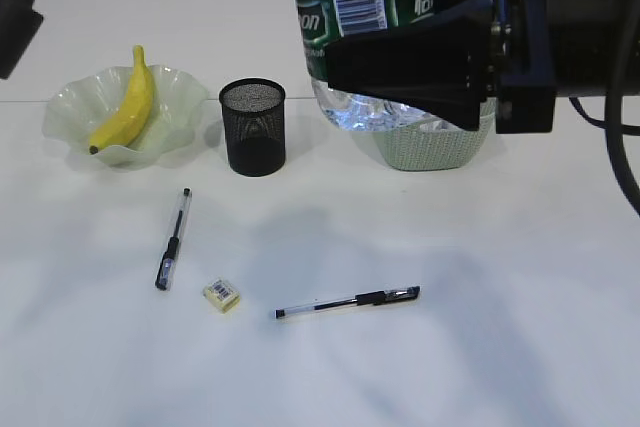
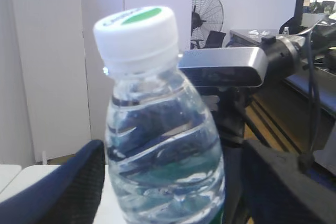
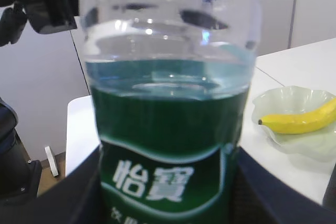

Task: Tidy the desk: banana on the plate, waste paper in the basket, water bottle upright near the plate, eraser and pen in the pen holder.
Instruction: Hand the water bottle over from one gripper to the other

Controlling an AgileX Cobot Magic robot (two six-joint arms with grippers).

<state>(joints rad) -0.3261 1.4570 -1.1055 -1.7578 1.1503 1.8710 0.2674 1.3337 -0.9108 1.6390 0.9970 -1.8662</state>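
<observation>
Water bottle (image 1: pixel 365 17) upright in mid-air, above basket (image 1: pixel 425 147), right gripper (image 1: pixel 400 67) clamped on its label. Left gripper (image 2: pixel 168 182) straddles it, jaws spread. Release up here and you'll topple it onto pen holder (image 1: pixel 252 127) or banana (image 1: pixel 125 107)

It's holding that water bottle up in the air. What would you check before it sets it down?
1. Right gripper clamped on water bottle: ok.
2. Bottle upright, cap on: ok.
3. Left gripper's fingers open around the bottle's neck: ok.
4. Banana already on plate: ok.
5. Bare table beside the plate for landing: cannot tell; pen holder stands close.
6. Two pens and eraser put away: not ok.
</observation>
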